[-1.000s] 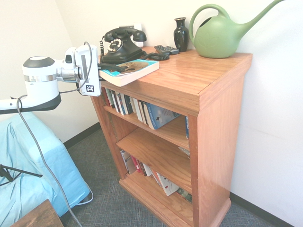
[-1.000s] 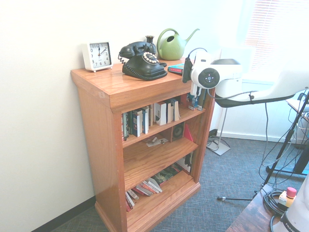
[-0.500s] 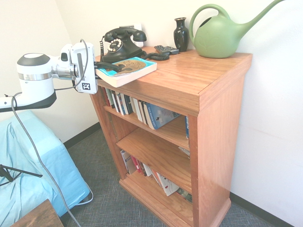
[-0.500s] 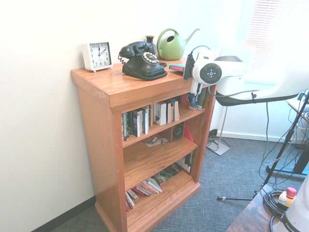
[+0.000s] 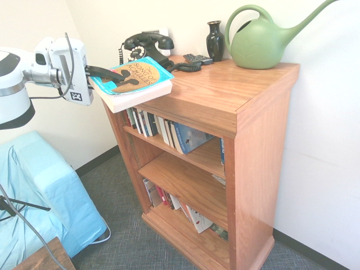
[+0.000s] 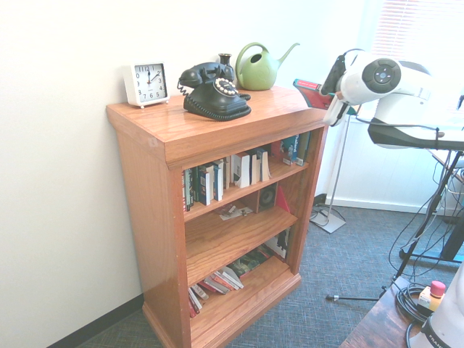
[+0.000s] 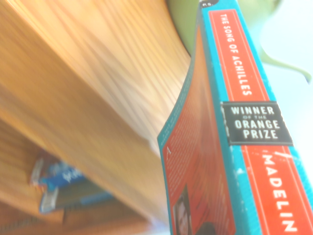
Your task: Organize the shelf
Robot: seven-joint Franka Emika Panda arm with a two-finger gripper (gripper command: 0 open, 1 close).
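The gripper (image 5: 104,73) is clamped shut on a teal paperback, the book (image 5: 130,81), gripping it at one edge so that it sticks out nearly flat, slightly tilted, cover up. The book hangs in the air just beside the left front corner of the shelf (image 5: 225,101), clear of the top and a little above it. In the wrist view its red spine (image 7: 249,122) reads "The Song of Achilles".

As a judgement, the task is at an early or middle step: 1 book is off the top and in hand, but it is not yet filed. It probably belongs among the upright books (image 5: 147,122) on the upper of the 3 tiers, which has room toward its right end. The middle tier holds little, and the books on the lowest tier (image 5: 169,199) lean and lie loosely, so tidying may remain there too.

On the shelf top stand a black phone (image 5: 145,50), a dark vase (image 5: 215,40) and a green watering can (image 5: 264,39), with a small dark remote-like object (image 5: 197,58) beside the vase; the second exterior view also shows a white clock (image 6: 146,83) at the far end. The top is smooth, varnished wood with a wide overhang.

The shelf stands against a pale wall on grey carpet. A light-blue cloth (image 5: 39,191) covers something low near the shelf, and a bright window with blinds (image 6: 420,43) lies beyond it.
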